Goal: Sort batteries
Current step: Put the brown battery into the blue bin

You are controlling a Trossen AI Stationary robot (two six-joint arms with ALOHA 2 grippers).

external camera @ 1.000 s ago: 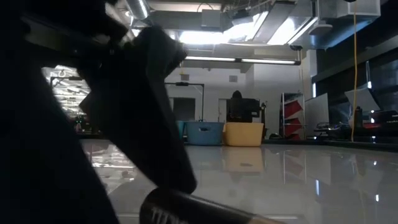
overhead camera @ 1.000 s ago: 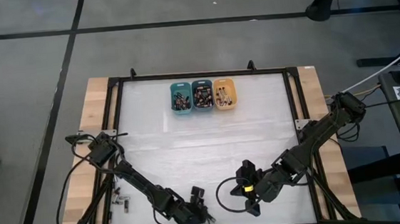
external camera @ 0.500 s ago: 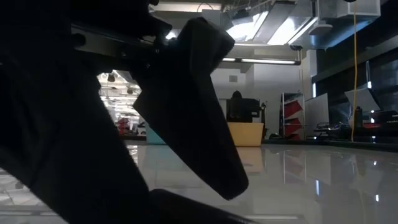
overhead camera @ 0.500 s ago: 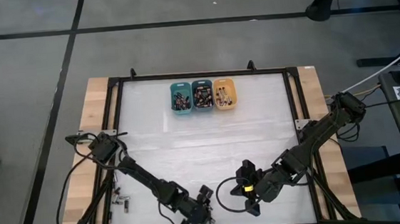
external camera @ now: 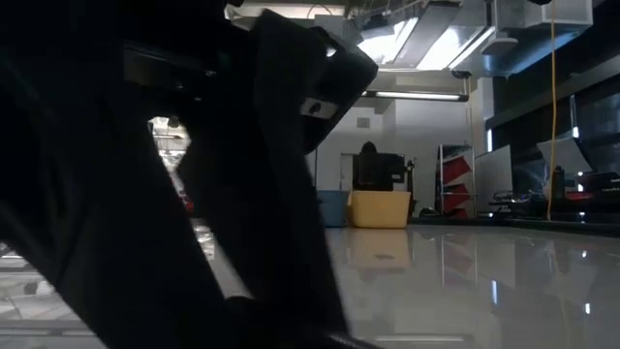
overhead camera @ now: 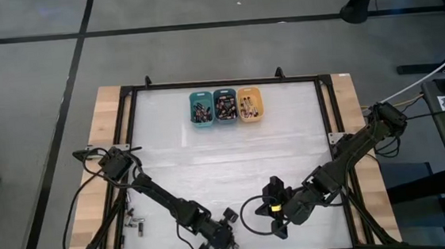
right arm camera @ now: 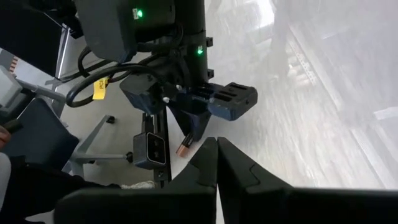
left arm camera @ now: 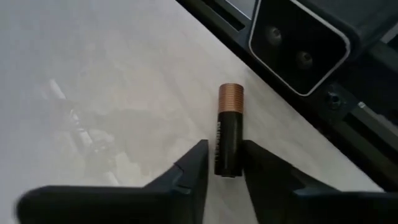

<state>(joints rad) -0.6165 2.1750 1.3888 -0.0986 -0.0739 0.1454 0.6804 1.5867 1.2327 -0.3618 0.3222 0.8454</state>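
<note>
Since a second ago, our left arm has swung its wrist along the table's near edge, toward the low camera point(left arm camera: 298, 43) mounted on the frame there, and the left gripper point(left arm camera: 222, 167) now sits over a single battery point(left arm camera: 227, 130). That cell lies flat on the white table point(overhead camera: 210, 165) just beside the camera housing, black-bodied with its coppery end pointing away from us and its dark end between our fingertips point(left arm camera: 193, 165). Its long axis runs straight out from the gripper, along the reach and not across the fingers, which stand apart on either side, not yet clamped. We judge a straight close should catch the body. Our right gripper point(right arm camera: 216, 149) waits farther along the same edge from the camera, fingers together and empty. The three bins point(overhead camera: 226, 106) sit well away, at the far edge.
</note>
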